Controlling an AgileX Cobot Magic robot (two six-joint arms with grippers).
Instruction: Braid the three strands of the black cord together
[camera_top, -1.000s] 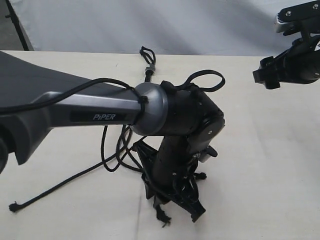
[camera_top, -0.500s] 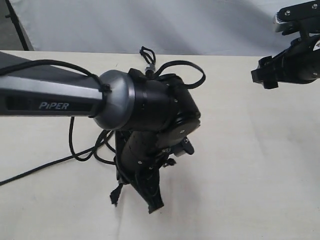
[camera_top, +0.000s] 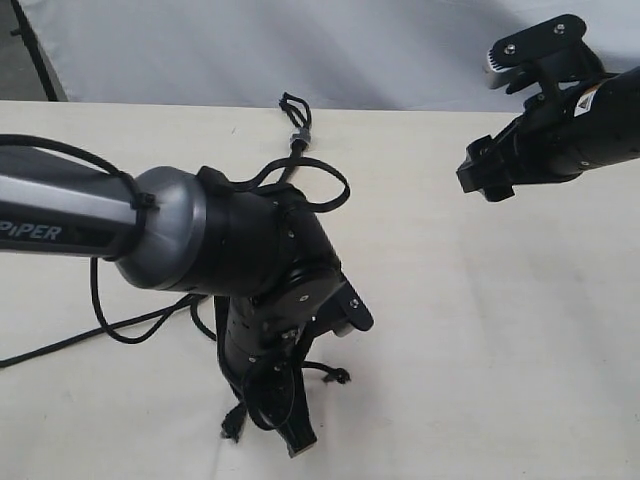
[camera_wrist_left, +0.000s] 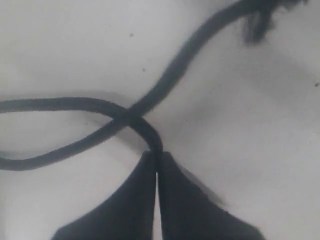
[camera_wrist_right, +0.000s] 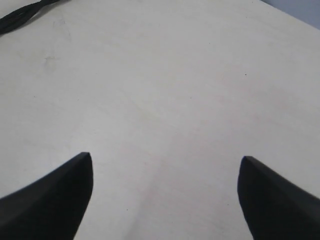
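left hand (camera_wrist_left: 156, 162): clenched on a strand (camera_wrist_left: 148, 134), which is crossed by a second strand (camera_wrist_left: 190, 55) | right hand (camera_wrist_right: 165, 157): released, held above the tabletop (camera_wrist_right: 165, 75), well apart

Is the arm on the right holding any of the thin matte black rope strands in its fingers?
No, the right arm's fingers stand wide apart above the pale table, with nothing held between them.

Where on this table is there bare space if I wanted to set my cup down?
The widest bare patch of table lies below the right arm, to the right of the left arm. The left half is crowded: the strands trail there, and the left fingers pinch one.
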